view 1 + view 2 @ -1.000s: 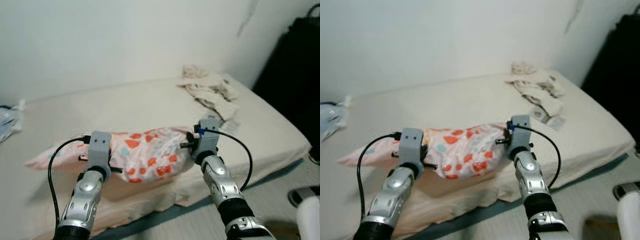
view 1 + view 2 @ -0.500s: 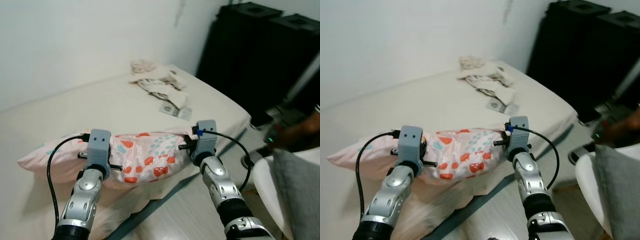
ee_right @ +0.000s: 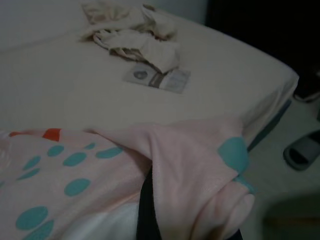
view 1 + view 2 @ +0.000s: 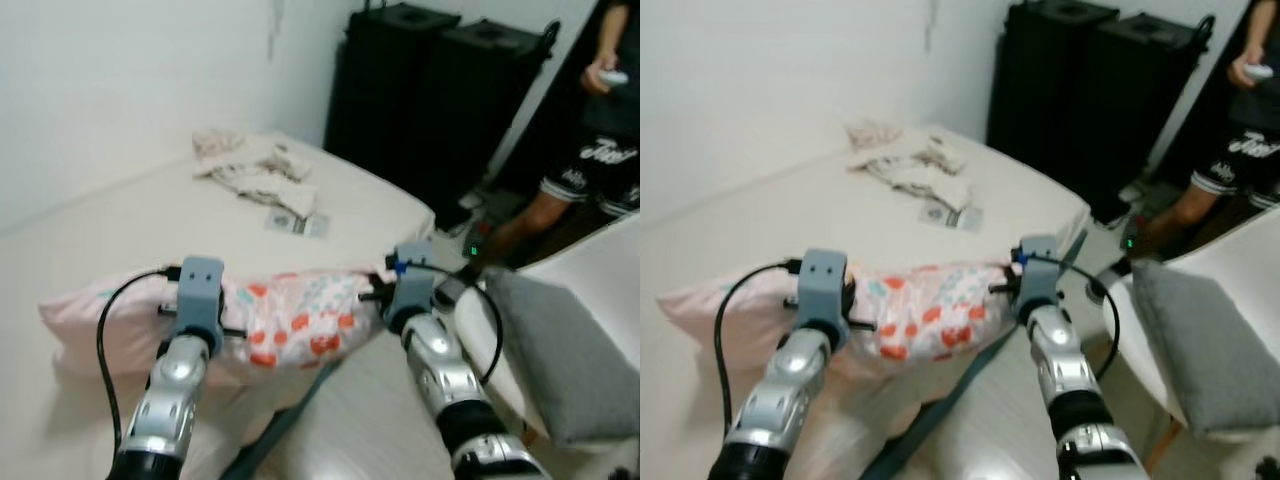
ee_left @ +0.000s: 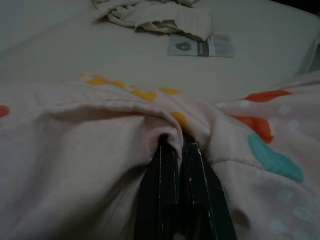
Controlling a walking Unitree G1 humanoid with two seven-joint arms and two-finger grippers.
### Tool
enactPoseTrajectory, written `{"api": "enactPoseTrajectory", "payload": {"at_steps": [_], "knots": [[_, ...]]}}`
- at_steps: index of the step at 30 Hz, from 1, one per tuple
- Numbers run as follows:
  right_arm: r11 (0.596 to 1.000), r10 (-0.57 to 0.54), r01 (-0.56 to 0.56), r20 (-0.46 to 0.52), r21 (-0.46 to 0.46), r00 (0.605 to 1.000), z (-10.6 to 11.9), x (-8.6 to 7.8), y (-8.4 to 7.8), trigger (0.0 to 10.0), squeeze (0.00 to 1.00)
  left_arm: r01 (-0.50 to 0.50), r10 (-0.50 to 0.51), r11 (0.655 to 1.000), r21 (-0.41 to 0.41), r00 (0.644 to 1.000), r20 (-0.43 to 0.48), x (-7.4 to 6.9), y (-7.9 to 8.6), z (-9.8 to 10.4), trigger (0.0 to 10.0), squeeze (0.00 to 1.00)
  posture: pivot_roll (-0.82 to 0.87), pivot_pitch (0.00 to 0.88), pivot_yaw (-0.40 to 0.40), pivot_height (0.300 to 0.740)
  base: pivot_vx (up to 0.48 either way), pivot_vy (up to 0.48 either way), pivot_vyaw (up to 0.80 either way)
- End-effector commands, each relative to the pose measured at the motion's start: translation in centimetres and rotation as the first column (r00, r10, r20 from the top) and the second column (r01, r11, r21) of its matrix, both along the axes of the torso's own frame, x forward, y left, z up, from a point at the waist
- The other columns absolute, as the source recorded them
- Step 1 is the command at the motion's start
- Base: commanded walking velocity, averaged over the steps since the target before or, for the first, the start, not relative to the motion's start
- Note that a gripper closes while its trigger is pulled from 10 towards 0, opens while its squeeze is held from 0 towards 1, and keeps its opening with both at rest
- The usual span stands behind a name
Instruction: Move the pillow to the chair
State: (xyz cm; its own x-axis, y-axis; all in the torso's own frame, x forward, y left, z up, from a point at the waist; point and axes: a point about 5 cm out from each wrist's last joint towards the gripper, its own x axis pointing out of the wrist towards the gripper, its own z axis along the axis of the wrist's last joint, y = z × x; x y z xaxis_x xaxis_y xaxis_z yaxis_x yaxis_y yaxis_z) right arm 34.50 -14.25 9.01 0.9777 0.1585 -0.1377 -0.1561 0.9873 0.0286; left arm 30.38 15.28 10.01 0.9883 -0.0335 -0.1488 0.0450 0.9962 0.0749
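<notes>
Both hands (image 5: 177, 150) pinch pillow (image 4: 300, 315) (above bed edge).

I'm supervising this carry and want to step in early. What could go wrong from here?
The pillow hangs between the left gripper and right gripper, each pinching only a fold of its cover, so it may slip. The chair already holds a grey cushion, crowding the seat. A person stands just beyond the chair.
</notes>
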Motion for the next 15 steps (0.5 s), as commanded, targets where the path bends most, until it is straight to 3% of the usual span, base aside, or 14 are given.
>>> {"api": "enactPoseTrajectory", "payload": {"at_steps": [1,15], "knots": [[1.000,-0.010,0.010,0.030,-0.007,1.000,0.83,0.39,-0.26,10.0,0.00,0.019,-0.019,1.000,-0.005,1.000,-0.001,0.00,-0.42,-0.04,10.0,0.00,-0.01,0.065,-0.053,0.740,0.000,0.000,-0.80],[1.000,0.014,-0.014,0.012,-0.020,1.000,0.60,0.39,0.04,10.0,0.00,0.000,0.000,1.000,-0.005,1.000,-0.011,-0.07,-0.16,-0.40,10.0,0.00,-0.02,0.057,-0.067,0.740,0.000,0.000,-0.80]]}}
